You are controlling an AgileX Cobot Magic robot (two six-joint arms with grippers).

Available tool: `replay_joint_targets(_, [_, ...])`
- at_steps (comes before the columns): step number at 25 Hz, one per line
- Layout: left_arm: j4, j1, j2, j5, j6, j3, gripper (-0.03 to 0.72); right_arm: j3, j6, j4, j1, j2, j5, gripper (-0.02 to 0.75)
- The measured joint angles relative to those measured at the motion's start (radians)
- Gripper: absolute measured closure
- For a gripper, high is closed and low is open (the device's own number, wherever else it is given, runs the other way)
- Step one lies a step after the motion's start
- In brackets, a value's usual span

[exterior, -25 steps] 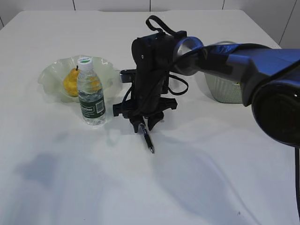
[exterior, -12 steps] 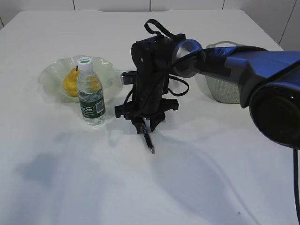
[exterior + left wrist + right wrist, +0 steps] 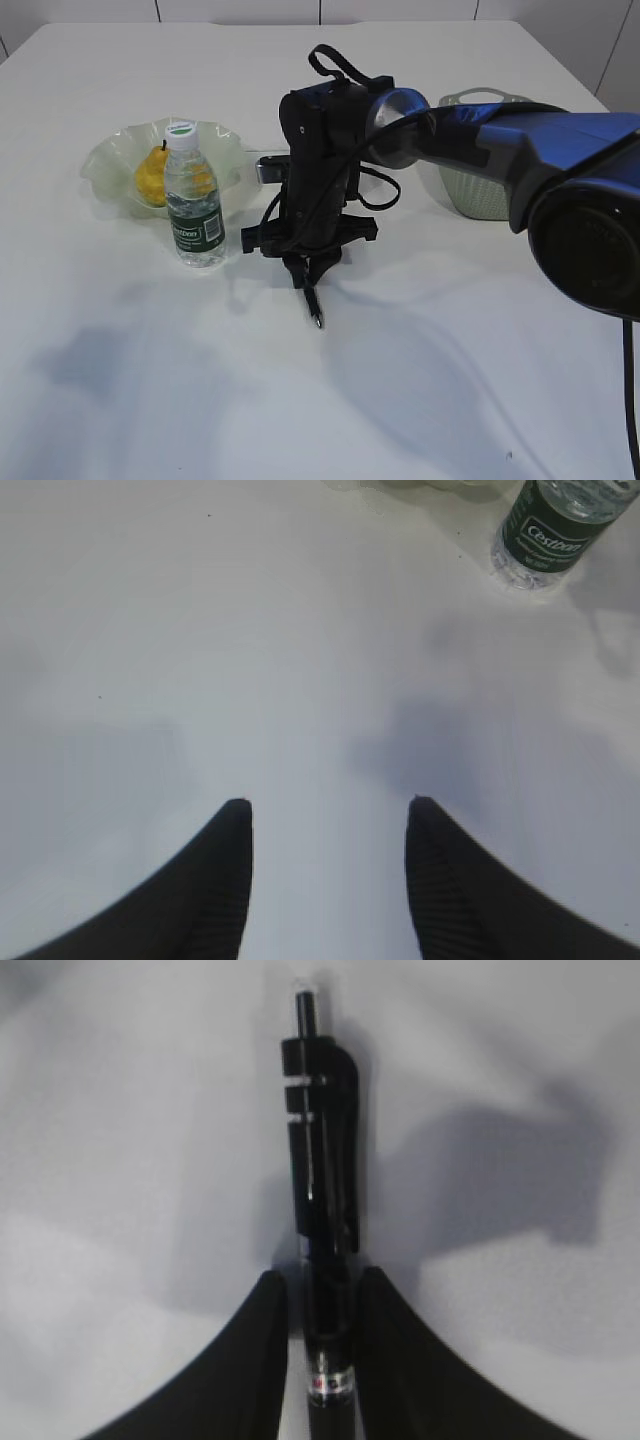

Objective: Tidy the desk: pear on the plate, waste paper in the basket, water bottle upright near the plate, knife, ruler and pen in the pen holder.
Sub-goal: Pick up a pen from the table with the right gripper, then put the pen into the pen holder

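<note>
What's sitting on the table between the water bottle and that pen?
Nothing: in the exterior view, bare white table separates the water bottle from the pen, which the right gripper pinches.

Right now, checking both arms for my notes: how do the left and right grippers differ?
The left gripper hangs open over bare table, holding nothing; the right gripper has its fingers closed around a black pen. The left sits well away from the water bottle; the right works mid-table. Both have black fingers.

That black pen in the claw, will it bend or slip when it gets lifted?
The pen looks like rigid plastic, so it probably won't bend. Its barrel seems smooth and glossy, and the right gripper pinches it near the middle, so it might swivel or slide. Being round, it would likely roll if dropped.
</note>
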Motion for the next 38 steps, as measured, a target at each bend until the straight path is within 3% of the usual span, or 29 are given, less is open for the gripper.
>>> replay_joint_targets(8, [0.0,0.0,0.0,0.0,0.0,0.0,0.34,0.0,-0.01,0.022,0.0,0.0,0.013,0.654])
replay_joint_targets(22, [-0.004,0.0,0.0,0.0,0.0,0.0,0.34,-0.001,-0.103,0.021,-0.012,-0.074,0.078,0.666])
replay_joint_targets(30, [-0.009,0.0,0.0,0.0,0.0,0.0,0.34,0.022,-0.122,0.041,-0.095,-0.219,0.082,0.666])
replay_joint_targets(38, [-0.01,0.0,0.0,0.01,0.0,0.0,0.34,0.226,-0.161,0.078,-0.168,-0.419,0.084,0.666])
